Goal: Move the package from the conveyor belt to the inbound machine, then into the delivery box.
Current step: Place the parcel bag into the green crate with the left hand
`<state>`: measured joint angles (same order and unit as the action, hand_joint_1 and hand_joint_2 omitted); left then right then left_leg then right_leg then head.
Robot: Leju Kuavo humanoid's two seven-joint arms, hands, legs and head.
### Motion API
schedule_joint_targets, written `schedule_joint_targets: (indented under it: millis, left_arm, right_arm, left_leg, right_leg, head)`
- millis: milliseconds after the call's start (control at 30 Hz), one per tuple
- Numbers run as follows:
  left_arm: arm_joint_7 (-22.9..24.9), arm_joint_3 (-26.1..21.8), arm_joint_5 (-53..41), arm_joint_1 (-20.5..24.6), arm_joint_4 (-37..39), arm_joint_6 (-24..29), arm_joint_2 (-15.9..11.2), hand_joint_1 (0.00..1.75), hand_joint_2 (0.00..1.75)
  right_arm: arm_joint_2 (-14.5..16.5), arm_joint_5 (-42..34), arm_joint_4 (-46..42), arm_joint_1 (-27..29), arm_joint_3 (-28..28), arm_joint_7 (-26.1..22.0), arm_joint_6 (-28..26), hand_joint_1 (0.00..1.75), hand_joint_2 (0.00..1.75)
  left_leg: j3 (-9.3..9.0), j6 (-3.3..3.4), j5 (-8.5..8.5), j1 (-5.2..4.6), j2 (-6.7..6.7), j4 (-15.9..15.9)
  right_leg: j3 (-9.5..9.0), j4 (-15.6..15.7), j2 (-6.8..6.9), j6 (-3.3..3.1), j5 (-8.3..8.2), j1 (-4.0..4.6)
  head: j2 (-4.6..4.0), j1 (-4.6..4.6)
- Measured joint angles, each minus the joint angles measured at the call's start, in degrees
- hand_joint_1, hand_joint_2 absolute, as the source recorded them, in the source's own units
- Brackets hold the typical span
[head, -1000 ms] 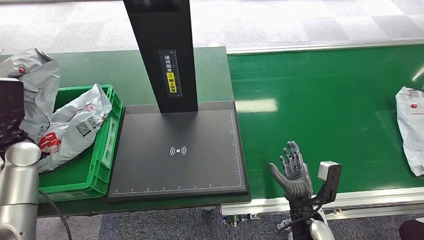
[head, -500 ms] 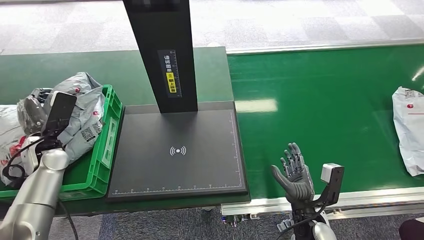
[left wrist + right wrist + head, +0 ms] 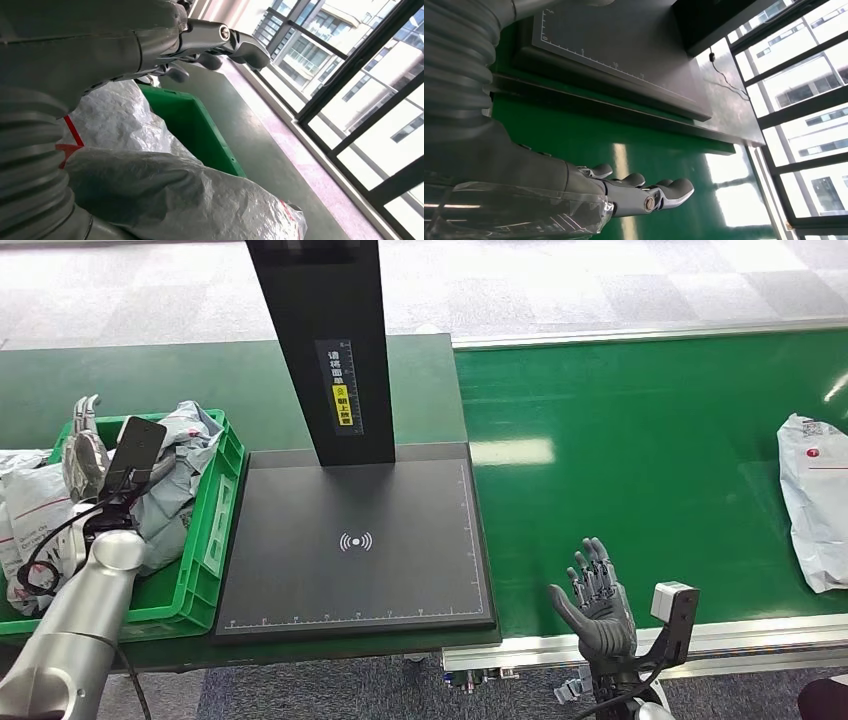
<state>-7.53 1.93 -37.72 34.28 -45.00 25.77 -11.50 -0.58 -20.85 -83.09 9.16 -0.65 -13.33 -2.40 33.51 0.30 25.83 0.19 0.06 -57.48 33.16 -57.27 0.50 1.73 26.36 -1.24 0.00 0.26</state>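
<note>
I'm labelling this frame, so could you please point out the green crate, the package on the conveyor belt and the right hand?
green crate (image 3: 228, 502), head view, its right wall.
package (image 3: 815, 500), head view, middle of the bag.
right hand (image 3: 600, 604), head view, its palm.

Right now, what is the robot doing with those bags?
The robot's left hand hovers open over the green box, where grey packages lie. Its right hand waits open above the near edge of the conveyor belt. Another package lies on the belt at the far right. The black scanner plate is bare.
</note>
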Motion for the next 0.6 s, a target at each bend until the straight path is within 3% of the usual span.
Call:
schedule_joint_targets:
  millis: [167, 267, 467, 600]
  left_arm:
    - [-1.0, 0.3, 2.3, -0.2, -1.1, 0.7, 0.0, 0.00, 1.75]
    - [-3.0, 0.3, 7.4, -1.5, -6.3, 1.9, -0.4, 0.00, 1.75]
    - [-9.6, -0.5, 14.3, -8.8, -29.0, 7.3, -0.8, 0.00, 1.75]
    - [-15.6, 0.8, 13.0, -15.8, -45.3, 10.4, 1.1, 0.00, 1.75]
  right_arm:
    - [0.0, 0.0, -0.2, 0.2, -0.1, 0.0, 0.0, 0.00, 1.75]
    - [0.0, 0.1, -0.5, 0.8, -0.2, 0.0, 0.0, 0.00, 1.75]
    - [0.1, 0.9, -1.9, 2.1, -1.1, -0.4, 0.0, 0.00, 1.75]
    - [1.0, 1.8, -2.8, 2.4, -1.7, -0.7, 0.0, 0.00, 1.75]
  left_leg:
    - [0.00, 0.00, 0.00, 0.00, 0.00, 0.0]
    - [0.01, 0.00, 0.00, 0.00, 0.00, 0.0]
    - [0.03, -0.02, 0.07, 0.00, 0.05, 0.0]
    - [0.00, -0.01, 0.13, -0.02, 0.10, 0.0]
  right_leg:
    - [-0.01, 0.0, 0.00, 0.00, -0.01, 0.00]
    - [-0.01, 0.0, -0.01, 0.00, 0.00, 0.00]
    - [0.03, 0.0, -0.07, -0.04, 0.06, -0.01]
    - [0.02, 0.1, -0.10, -0.04, 0.08, -0.03]
  head:
    - [0.00, 0.01]
    - [0.00, 0.01]
    - [0.00, -0.01]
    - [0.00, 0.00]
